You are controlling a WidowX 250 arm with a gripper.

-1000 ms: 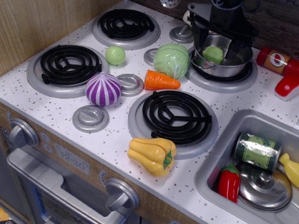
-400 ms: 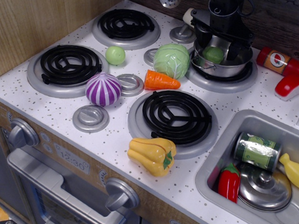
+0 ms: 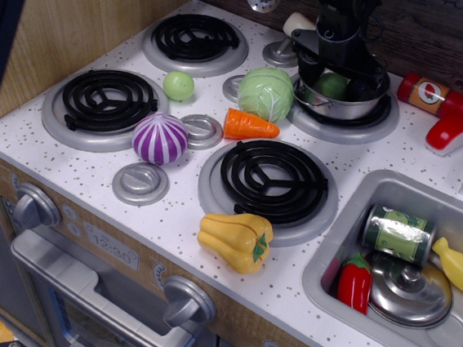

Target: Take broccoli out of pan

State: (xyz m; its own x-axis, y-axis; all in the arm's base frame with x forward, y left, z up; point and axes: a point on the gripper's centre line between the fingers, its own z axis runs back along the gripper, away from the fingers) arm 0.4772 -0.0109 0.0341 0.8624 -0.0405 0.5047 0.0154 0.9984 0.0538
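The broccoli (image 3: 332, 85) is a small lumpy green piece lying inside the pan (image 3: 336, 111), a shiny steel pot on the back right burner. The pan's cream handle (image 3: 298, 22) points to the back left. My black gripper (image 3: 334, 77) is lowered into the pan, with one finger on each side of the broccoli. The jaws look open around it, close to its sides. The fingertips are hidden below the pan's rim.
A pale green cabbage (image 3: 265, 93) touches the pan's left side, with a carrot (image 3: 248, 126) in front of it. A light-green ball (image 3: 178, 85), a purple onion (image 3: 159, 138) and a yellow pepper (image 3: 236, 241) lie on the stovetop. A red bottle (image 3: 440, 99) lies at the right. The sink (image 3: 349, 234) holds a can, a lid, a red pepper and a banana.
My gripper has come down into the pan and its fingers are now open around the broccoli. The broccoli and the pan have not moved.
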